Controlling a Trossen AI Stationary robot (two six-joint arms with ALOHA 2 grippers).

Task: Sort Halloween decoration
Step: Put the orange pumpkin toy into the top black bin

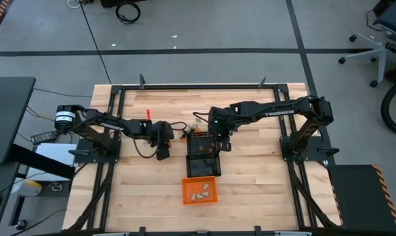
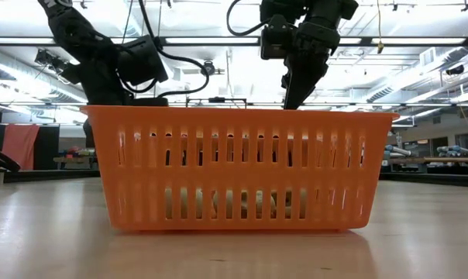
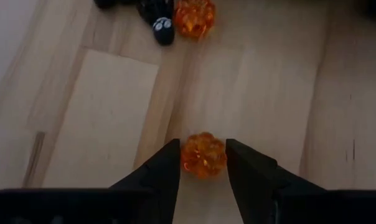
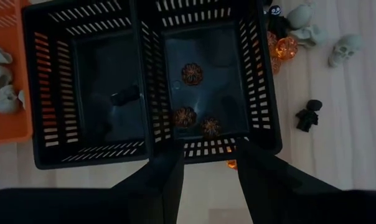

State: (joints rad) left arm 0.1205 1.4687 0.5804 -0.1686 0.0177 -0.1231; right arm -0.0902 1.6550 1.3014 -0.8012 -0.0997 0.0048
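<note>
My left gripper (image 3: pixel 203 146) (image 1: pixel 164 145) is left of the baskets, closing on a translucent orange pumpkin trinket (image 3: pixel 203 155). My right gripper (image 4: pixel 206 152) (image 1: pixel 221 145) is open and holds nothing. It hovers over the edge of a black mesh basket (image 4: pixel 263 93) that holds three orange pumpkins (image 4: pixel 192 73). The second black basket (image 4: pixel 42 93) holds a black trinket (image 4: pixel 124 94). Loose trinkets lie on the table: cream skulls (image 4: pixel 347 46), orange pumpkins (image 4: pixel 286 46) and a black figure (image 4: pixel 309 115). My left gripper has the orange pumpkin trinket (image 3: pixel 203 163) between its two fingers (image 3: pixel 166 168), one on each side of it. Whether the pumpkin still touches the table does not show.
The orange rectangular basket (image 1: pixel 199 180) (image 2: pixel 242 155) stands nearest the table's near edge with cream skulls (image 4: pixel 1 93) inside, in line with the two black baskets. Another orange pumpkin (image 3: pixel 194 15) and a black trinket (image 3: pixel 163 28) lie ahead of my left gripper. Bare wood lies on both sides.
</note>
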